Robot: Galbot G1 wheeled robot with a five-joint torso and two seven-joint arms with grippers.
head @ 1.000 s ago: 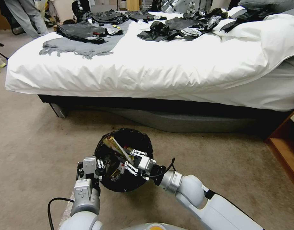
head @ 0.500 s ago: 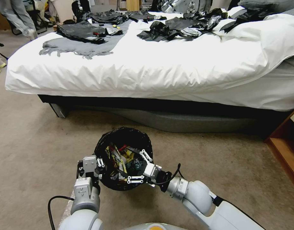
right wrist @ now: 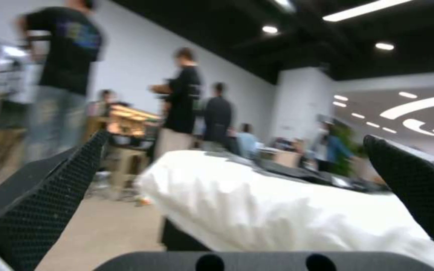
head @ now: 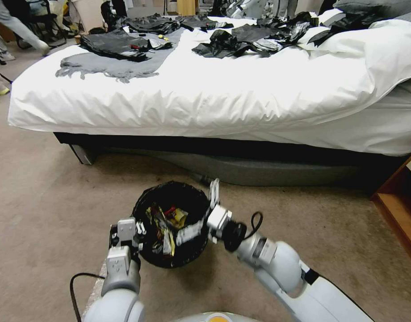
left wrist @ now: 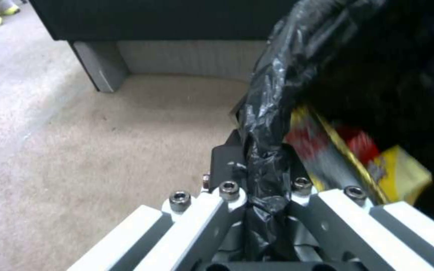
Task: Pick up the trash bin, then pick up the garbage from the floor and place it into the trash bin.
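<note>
Clamped on the near-left rim of the trash bin (head: 169, 261), the left gripper (head: 138, 232) has the black bag liner (left wrist: 267, 124) pinched between its fingers (left wrist: 227, 165); the wrist camera shows the crinkled plastic bunched right into the jaws. One bin, held out in front of the robot over the tan carpet (head: 44, 201), with the bed (head: 223, 98) well beyond it.

Two grippers are at work. The right gripper (head: 203, 208) sits at the bin's right rim, its fingers (right wrist: 41, 199) spread wide apart with nothing between them. Its own camera looks out level across the white bedding toward the room.

Inside the bin lies the garbage (head: 163, 223): I count a yellow wrapper (left wrist: 403, 177), a red piece beside it, and a shiny strip wrapper standing on its edge; the rest down there is too dark to count. On the bed there are several loose black bags (head: 241, 38) and one grey cloth (head: 111, 67).

Half a second ago the right gripper was over the middle of the bin's mouth, fingers only partly open above the litter. Now it has swung up and out to the right edge, blurred with motion, and its wrist has turned. The left gripper and the bin have hardly shifted.
</note>
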